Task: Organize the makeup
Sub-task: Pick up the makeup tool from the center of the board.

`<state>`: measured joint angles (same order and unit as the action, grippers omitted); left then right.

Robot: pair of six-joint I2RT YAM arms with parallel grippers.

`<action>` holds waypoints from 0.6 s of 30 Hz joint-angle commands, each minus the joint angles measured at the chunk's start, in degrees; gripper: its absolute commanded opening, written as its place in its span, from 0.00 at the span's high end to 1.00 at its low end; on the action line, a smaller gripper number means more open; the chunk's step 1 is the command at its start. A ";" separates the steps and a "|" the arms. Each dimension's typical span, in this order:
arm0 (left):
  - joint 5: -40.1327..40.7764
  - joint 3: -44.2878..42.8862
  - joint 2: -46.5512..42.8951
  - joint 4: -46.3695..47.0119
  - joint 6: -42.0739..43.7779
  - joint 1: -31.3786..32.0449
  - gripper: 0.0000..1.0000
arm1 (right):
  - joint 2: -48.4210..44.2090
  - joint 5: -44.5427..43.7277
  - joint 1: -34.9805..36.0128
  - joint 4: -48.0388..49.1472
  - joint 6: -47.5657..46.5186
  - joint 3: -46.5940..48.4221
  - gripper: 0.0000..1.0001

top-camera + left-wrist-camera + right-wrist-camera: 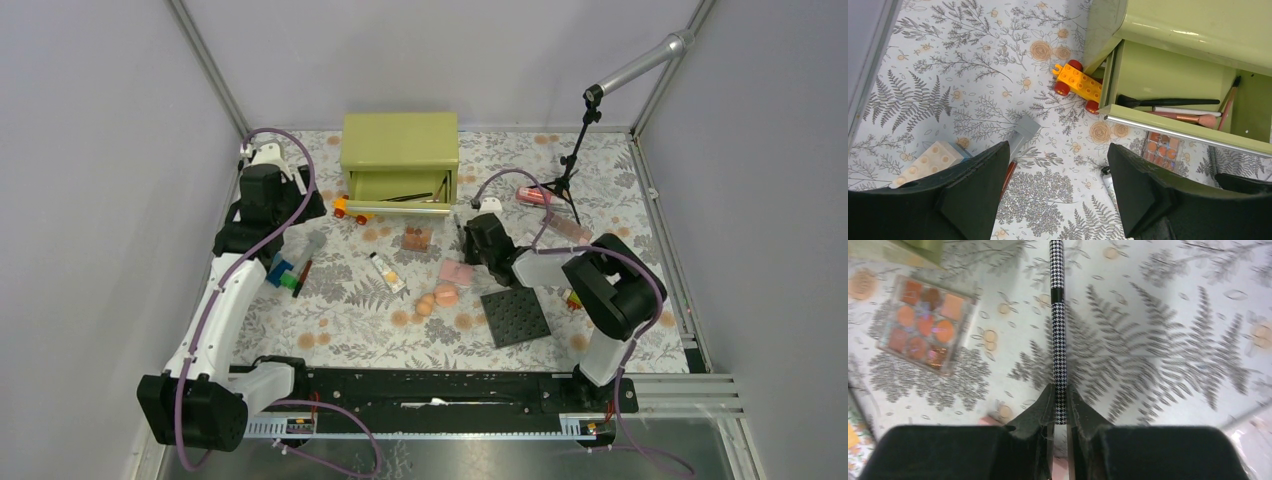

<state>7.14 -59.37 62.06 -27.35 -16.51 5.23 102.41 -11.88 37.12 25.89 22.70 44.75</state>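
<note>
Right wrist view: the right gripper (1060, 396) clamps the lower end of a houndstooth pencil (1059, 330) running up the frame's centre, with an eyeshadow palette (925, 325) at upper left. Left wrist view: the left gripper (1058, 170) gapes wide, holding nothing, and brushes (1168, 102) lie in the green drawer (1168, 75) at upper right.
</note>
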 commanded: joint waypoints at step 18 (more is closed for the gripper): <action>0.89 0.36 -1.75 2.02 -0.27 -0.50 0.17 | -0.96 -10.50 0.23 -19.19 -2.04 0.99 0.98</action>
<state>6.17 -59.37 62.85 -27.46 -16.58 5.21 99.66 -19.68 37.12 14.48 20.08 46.04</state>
